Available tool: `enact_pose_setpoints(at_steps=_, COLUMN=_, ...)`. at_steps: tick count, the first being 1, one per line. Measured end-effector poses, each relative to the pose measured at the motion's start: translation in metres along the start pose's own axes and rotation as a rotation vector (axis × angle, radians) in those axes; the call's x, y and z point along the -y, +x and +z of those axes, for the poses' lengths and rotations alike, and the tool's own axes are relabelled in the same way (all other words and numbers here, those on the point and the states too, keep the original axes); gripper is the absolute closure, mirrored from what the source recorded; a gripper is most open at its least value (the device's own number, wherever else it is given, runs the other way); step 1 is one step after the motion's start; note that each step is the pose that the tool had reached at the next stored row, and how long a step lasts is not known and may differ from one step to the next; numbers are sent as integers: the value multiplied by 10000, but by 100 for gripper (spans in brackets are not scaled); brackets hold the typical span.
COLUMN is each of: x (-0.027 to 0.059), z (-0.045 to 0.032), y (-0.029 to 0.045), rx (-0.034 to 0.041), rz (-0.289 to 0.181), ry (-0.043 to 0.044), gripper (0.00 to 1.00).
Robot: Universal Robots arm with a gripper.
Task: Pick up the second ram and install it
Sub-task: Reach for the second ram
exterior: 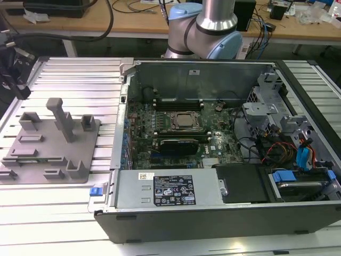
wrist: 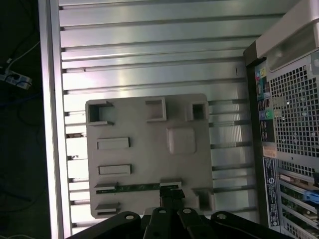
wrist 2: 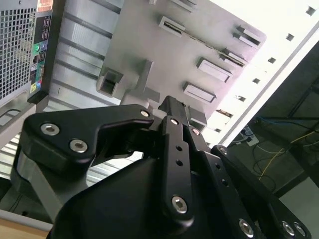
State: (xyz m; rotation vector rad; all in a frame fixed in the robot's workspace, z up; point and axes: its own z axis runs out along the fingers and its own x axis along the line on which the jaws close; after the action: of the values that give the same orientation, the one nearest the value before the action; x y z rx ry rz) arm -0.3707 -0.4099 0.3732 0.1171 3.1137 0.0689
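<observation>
Black gripper [wrist: 172, 194], fingers drawn close together and holding nothing, hangs above one grey fixture plate [wrist: 149, 159]. One second ram [wrist: 139, 187] lies in a slot on that plate, not yet lifted or installed. On the exterior view's right stands one open computer case [exterior: 213, 221].

The second ram [wrist: 137, 187] is a dark green strip set in the pale grey fixture plate [wrist: 149, 149]. The plate lies on a silver table [wrist: 149, 50] striped with parallel grooves. The gripper [wrist: 172, 195] is matt black with bright silver screw heads. In the exterior view the motherboard [exterior: 218, 136] is green, the computer case [exterior: 213, 226] dark grey, its drive latches [exterior: 303, 157] blue, and the robot arm [exterior: 213, 24] pale blue and silver.
</observation>
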Motion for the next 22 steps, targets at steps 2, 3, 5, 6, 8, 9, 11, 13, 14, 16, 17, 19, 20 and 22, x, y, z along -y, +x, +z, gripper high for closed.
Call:
enact_pose_setpoints(at_steps=2, x=24, z=33, y=23, rx=0, rz=-1, ry=0, gripper=92)
enact_pose_setpoints(at_steps=3, x=34, z=45, y=31, rx=0, rz=-1, ry=0, gripper=92)
enact_pose_setpoints(at_steps=5, x=61, z=80, y=53, rx=0, rz=-2, ry=0, gripper=92)
enact_pose_setpoints(at_steps=6, x=75, z=96, y=62, rx=0, rz=-2, ry=0, gripper=92)
enact_pose_setpoints(at_steps=8, x=100, z=123, y=79, rx=0, rz=-1, ry=0, gripper=92)
enact_pose_setpoints(at_steps=9, x=127, z=149, y=94, rx=0, rz=-1, ry=0, gripper=92)
enact_pose_setpoints(at_steps=11, x=163, z=185, y=114, rx=1, rz=-2, ry=0, gripper=92)
enact_pose_setpoints(at_steps=13, x=189, z=211, y=130, rx=0, rz=-1, ry=0, gripper=92)
enact_pose_setpoints(at_steps=14, x=199, z=222, y=137, rx=0, rz=0, ry=1, gripper=92)
enact_pose_setpoints(at_steps=16, x=227, z=260, y=158, rx=1, rz=0, ry=0, gripper=92)
enact_pose_setpoints(at_steps=17, x=236, z=272, y=165, rx=0, rz=-1, ry=0, gripper=92)
enact_pose_setpoints(at_steps=19, x=256, z=299, y=183, rx=1, rz=-1, ry=0, gripper=92)
enact_pose_setpoints(at_steps=20, x=266, z=311, y=192, rx=0, rz=-1, ry=0, gripper=92)
enact_pose_setpoints(at_steps=22, x=283, z=331, y=206, rx=0, rz=-1, ry=0, gripper=92)
